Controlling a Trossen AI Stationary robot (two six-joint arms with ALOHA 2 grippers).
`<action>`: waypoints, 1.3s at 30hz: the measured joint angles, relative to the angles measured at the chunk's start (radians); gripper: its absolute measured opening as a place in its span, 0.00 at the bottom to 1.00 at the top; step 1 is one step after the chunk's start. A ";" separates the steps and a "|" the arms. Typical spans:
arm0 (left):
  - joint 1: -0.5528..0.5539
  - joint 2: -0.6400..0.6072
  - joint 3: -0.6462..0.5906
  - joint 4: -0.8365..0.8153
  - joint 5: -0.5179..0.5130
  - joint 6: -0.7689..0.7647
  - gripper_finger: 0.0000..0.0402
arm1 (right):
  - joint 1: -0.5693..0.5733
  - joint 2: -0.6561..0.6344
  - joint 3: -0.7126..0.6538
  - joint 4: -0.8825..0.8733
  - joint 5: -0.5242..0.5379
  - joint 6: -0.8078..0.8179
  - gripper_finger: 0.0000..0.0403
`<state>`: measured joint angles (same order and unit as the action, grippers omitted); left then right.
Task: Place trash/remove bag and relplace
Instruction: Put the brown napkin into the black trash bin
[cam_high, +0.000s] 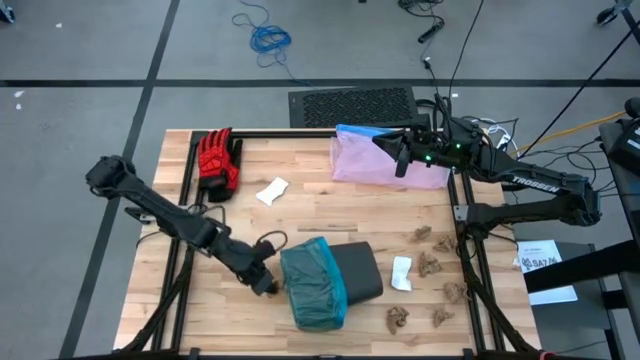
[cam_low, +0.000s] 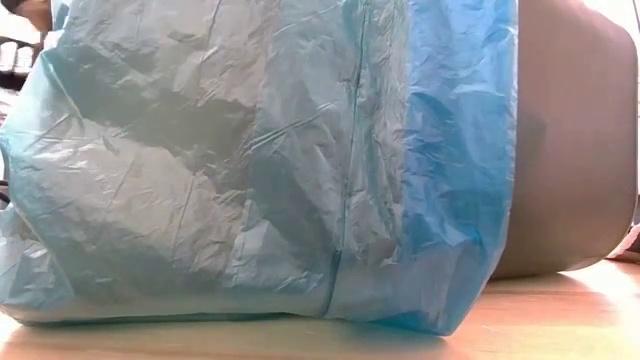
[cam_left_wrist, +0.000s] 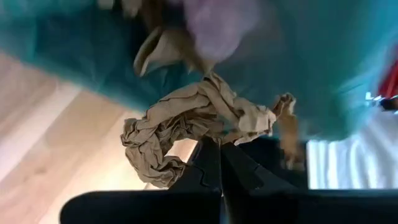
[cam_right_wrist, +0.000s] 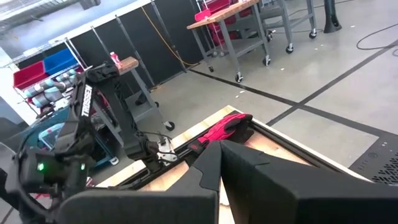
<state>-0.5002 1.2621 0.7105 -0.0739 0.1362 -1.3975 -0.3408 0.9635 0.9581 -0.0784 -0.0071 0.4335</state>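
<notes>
At the far left edge lies a red glove (cam_high: 218, 162) with a white scrap (cam_high: 271, 191) just beside it, and nearer the front our left gripper (cam_high: 268, 281) is clenched on a crumpled brown paper wad (cam_left_wrist: 186, 127), right at the mouth of the bag (cam_high: 314, 283). That teal bag covers the open end of a dark bin (cam_high: 362, 271) lying on its side mid-table, and in the low view it blocks nearly everything behind it. Further right we see another white scrap (cam_high: 401, 272) and loose brown wads (cam_high: 429, 265), while our right gripper (cam_high: 403, 160), fingers pressed together on nothing, hangs over a pink bag (cam_high: 375, 160) at the back.
</notes>
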 joint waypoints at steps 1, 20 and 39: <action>-0.011 0.018 0.000 0.000 0.001 -0.010 0.00 | 0.000 0.000 0.000 -0.001 0.000 0.000 0.00; 0.030 0.207 0.000 0.324 -0.224 -0.003 0.00 | 0.000 -0.002 0.000 -0.425 -0.077 0.067 0.00; 0.083 0.203 0.000 0.344 -0.082 0.067 0.00 | 0.124 0.094 0.000 -0.924 -0.615 0.244 0.00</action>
<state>-0.4174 1.4654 0.7109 0.2701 0.0540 -1.3310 -0.2170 1.0578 0.9581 -1.0024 -0.6223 0.6774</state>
